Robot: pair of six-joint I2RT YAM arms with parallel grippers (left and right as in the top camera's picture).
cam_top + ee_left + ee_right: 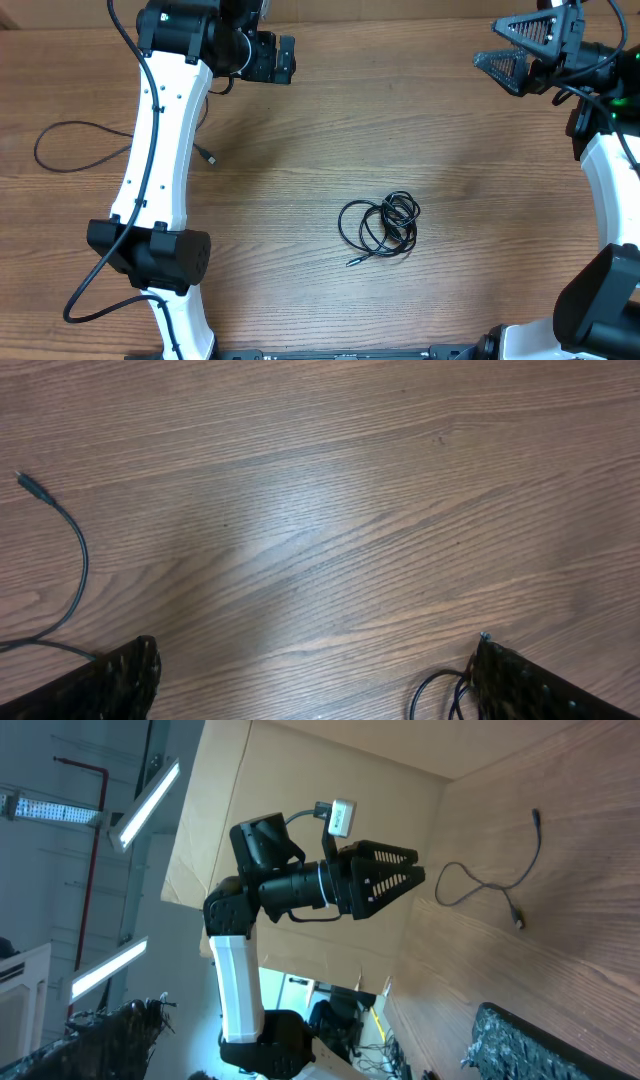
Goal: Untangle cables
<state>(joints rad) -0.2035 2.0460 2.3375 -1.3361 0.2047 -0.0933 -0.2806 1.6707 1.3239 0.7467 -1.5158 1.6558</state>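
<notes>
A tangled coil of black cable (379, 224) lies on the wooden table right of centre; its edge shows at the bottom of the left wrist view (440, 695). A second black cable (75, 150) lies spread out at the table's left, also in the left wrist view (70, 575) and the right wrist view (490, 880). My left gripper (283, 60) is open and empty, raised at the table's far side. My right gripper (512, 55) is open and empty, raised at the far right corner.
The left arm's white link (160, 150) and black base joint (150, 255) stand over the table's left part. The right arm (610, 180) runs along the right edge. A cardboard wall (320, 770) stands behind the table.
</notes>
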